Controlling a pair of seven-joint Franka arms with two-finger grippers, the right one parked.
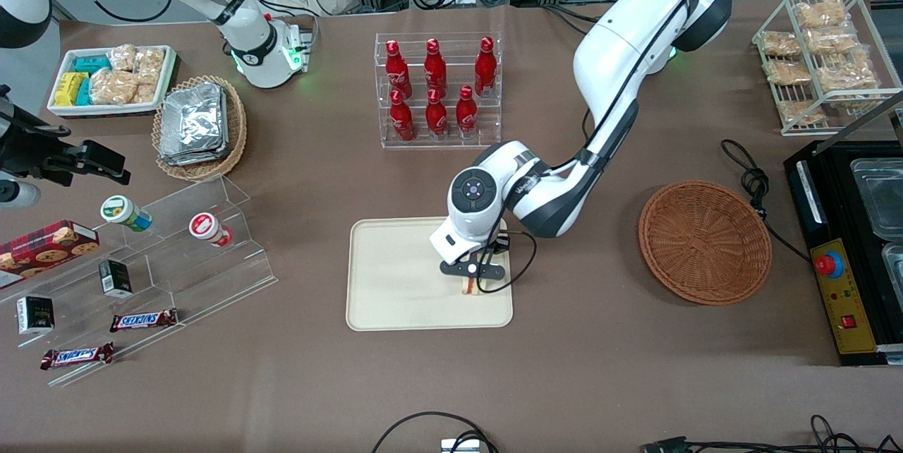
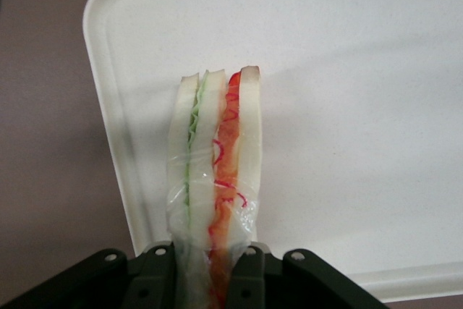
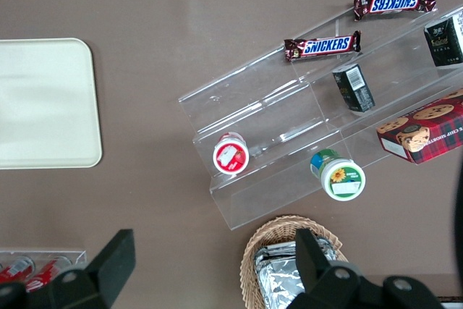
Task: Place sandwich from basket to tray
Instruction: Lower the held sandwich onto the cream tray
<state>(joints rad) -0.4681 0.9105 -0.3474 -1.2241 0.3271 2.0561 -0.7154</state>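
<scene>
My left gripper (image 1: 471,282) is low over the cream tray (image 1: 395,276), at the tray's end nearer the reddish-brown basket (image 1: 704,241), which holds nothing. The gripper (image 2: 202,260) is shut on the sandwich (image 2: 213,150), a plastic-wrapped wedge of white bread with green and red-orange filling. The black fingers (image 2: 249,276) pinch its wrapped end, and the rest juts out over the tray (image 2: 347,106) near the rim. From the front only a sliver of the sandwich (image 1: 468,288) shows under the fingers. I cannot tell whether it touches the tray.
A clear rack of red bottles (image 1: 437,89) stands farther from the camera than the tray. A clear stepped shelf with snacks (image 1: 141,262) and a tan basket of foil packets (image 1: 199,127) lie toward the parked arm's end. A black appliance (image 1: 846,248) and a cable (image 1: 753,181) sit past the basket.
</scene>
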